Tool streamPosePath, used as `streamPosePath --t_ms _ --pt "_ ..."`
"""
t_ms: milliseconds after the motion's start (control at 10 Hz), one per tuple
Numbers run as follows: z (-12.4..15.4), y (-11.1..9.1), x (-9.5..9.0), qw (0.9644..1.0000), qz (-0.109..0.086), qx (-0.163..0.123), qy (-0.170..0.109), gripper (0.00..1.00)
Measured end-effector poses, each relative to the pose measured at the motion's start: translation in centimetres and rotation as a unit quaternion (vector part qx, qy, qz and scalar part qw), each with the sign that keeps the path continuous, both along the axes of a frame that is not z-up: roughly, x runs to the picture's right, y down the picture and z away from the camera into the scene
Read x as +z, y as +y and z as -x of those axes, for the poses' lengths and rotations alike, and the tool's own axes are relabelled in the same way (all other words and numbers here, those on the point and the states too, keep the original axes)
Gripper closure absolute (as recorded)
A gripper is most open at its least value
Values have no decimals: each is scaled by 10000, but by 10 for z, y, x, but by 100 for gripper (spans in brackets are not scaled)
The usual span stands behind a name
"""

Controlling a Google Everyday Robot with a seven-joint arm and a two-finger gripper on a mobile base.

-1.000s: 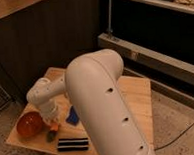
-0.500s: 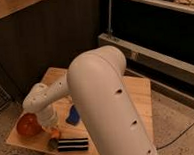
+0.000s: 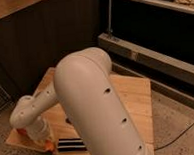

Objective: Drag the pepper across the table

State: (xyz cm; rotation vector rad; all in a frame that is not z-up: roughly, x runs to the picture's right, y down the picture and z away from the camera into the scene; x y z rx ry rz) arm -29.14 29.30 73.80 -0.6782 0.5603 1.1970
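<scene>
Camera view, near to far: big white upper arm (image 3: 98,109) fills the centre and blocks much of the table (image 3: 134,97). From it the forearm runs out toward 8 o'clock, and the wrist bends down at the table's near-left corner. That puts the gripper (image 3: 43,140) low over the planks, prob. so it can grip the pepper and slide it rather than lift it. Claw is closed only partway. Whether it pinches the pepper or just presses on it, can't tell, as the wrist hides the tips. The pepper (image 3: 47,144) shows only as a small orange bit right under the wrist, on the wood, just at 9 o'clock of a dark ridged block (image 3: 70,144). An orange-red sliver at 10 o'clock of the pepper looks like the bowl (image 3: 21,131), mostly covered by the wrist. Farther back are bare planks at 2 o'clock, then the dark wall and a metal shelf rail (image 3: 154,58). Vs half a sec ago, the wrist has swung toward 8 o'clock and now covers the bowl it stood beside. The blue sponge is lost behind the arm, the block hasn't shifted, and the pepper seems moved with the claw toward the near edge, so the drag is prob. under way.
</scene>
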Motion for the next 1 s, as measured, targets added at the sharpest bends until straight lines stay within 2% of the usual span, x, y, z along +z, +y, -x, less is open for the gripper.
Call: streamPosePath --t_ms 200,600,900,1000 --pt "12 11 -6 9998 20 -175 -106 65" --pt "37 18 -32 9974 28 -313 -646 65" --pt "34 37 -51 9947 211 -415 -916 65" --pt "30 49 -58 9928 316 -539 -1019 59"
